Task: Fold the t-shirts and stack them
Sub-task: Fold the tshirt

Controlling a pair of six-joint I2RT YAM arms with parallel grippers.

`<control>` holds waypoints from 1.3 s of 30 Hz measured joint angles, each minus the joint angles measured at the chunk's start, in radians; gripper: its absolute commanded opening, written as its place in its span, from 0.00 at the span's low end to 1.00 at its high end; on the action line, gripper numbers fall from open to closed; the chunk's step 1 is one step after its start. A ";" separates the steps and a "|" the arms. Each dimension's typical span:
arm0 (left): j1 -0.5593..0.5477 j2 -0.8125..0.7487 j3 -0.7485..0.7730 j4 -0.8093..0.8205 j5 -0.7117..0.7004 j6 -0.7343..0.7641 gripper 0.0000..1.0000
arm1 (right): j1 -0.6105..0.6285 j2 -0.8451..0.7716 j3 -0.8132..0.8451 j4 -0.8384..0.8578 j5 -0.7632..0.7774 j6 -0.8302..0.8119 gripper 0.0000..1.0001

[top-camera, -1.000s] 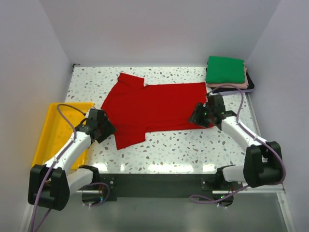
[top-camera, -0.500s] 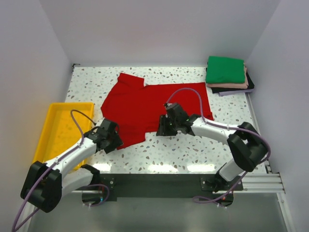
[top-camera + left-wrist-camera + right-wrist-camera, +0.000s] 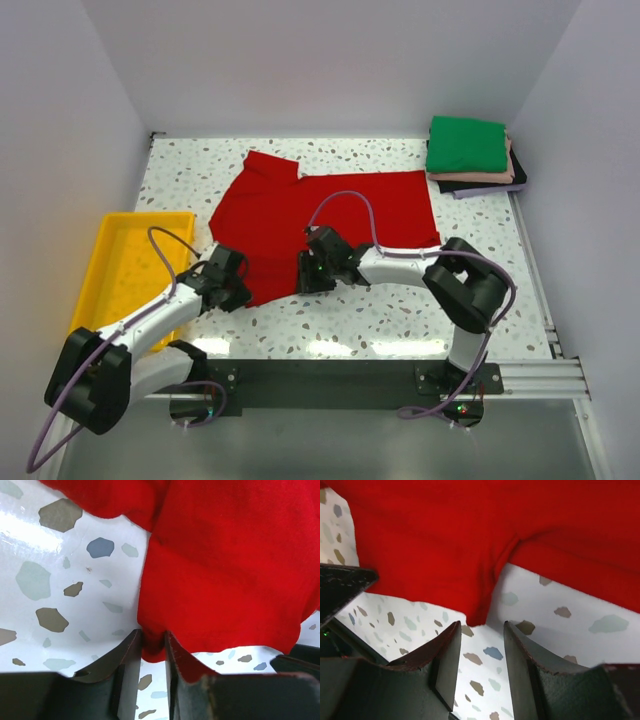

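Terrazzo tabletop (image 3: 385,300) under red t-shirt (image 3: 330,205), pale walls (image 3: 330,70) around.

Left hand (image 3: 152,647) pinches the red t-shirt (image 3: 230,570) at its corner — speckled table (image 3: 60,580) beneath.

Speckled white terrazzo tabletop (image 3: 385,312) between 3 plain pale walls (image 3: 330,60), glossy glare.

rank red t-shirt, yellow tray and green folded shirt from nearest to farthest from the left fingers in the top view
1. red t-shirt, touching, just right.
2. yellow tray, left edge.
3. green folded shirt, far right corner.
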 measured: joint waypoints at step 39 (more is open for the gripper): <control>0.206 0.444 0.543 0.114 -0.002 0.196 0.00 | -0.205 0.242 0.504 -0.117 -0.081 -0.053 0.03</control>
